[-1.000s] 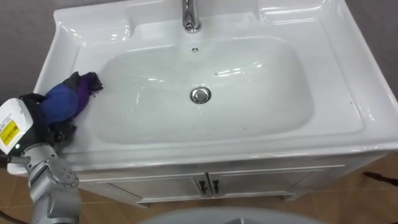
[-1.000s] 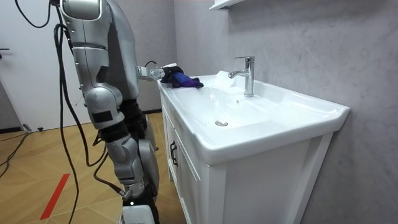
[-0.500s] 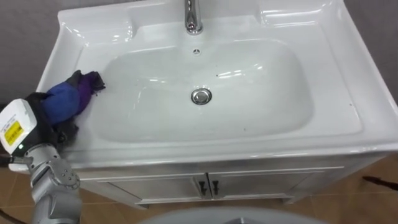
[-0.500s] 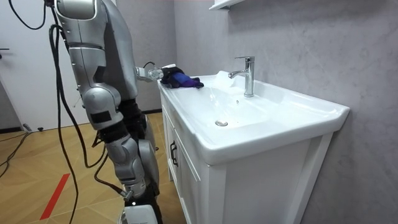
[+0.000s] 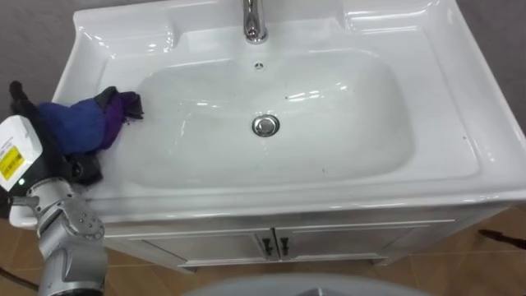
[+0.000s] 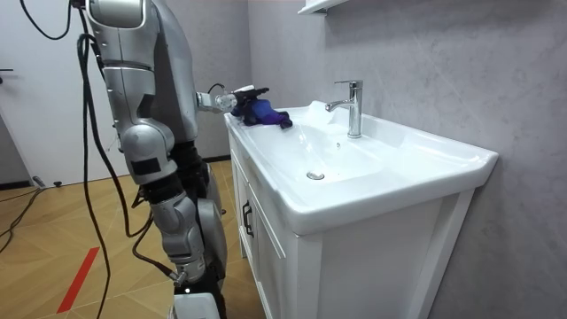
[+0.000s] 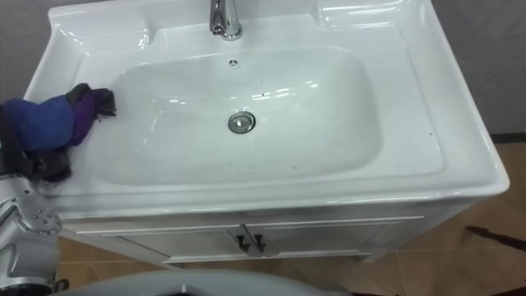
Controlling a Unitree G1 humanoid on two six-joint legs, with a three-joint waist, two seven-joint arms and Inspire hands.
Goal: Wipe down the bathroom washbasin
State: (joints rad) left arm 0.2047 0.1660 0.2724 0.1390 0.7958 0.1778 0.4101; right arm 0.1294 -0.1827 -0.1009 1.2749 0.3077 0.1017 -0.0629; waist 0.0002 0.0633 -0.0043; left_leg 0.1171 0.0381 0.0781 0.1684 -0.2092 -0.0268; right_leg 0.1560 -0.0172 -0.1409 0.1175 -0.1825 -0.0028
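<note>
- left hand [image 5: 59, 167] sits at the far left, over the basin's left rim; its dark fingers [image 5: 16, 92] are spread open at the cloth, 1 showing above the bundle and others below it
- cloth [image 5: 80, 123], blue with a purple end, is bunched at that hand; the purple end reaches toward the bowl and lies at the edge of the left rim
- in the room view the robot stands upright on the wooden floor at the front of the white vanity, on the room view's left, its left arm stretched to the far corner with the cloth [image 6: 264, 113] lying on the rim at the open hand [image 6: 237, 96]
- basin [image 5: 460, 164] is white and glossy, a wide rounded bowl set in the worktop
- drain [image 5: 265, 125], a round metal ring, lies in the middle of the bowl
- small overflow hole [image 5: 258, 66] is in the back wall, just above the drain
- chrome faucet [image 5: 253, 20] stands at the back rim, centred
- 2 cabinet doors [image 5: 275, 245] with dark handles meet below the front edge
</note>
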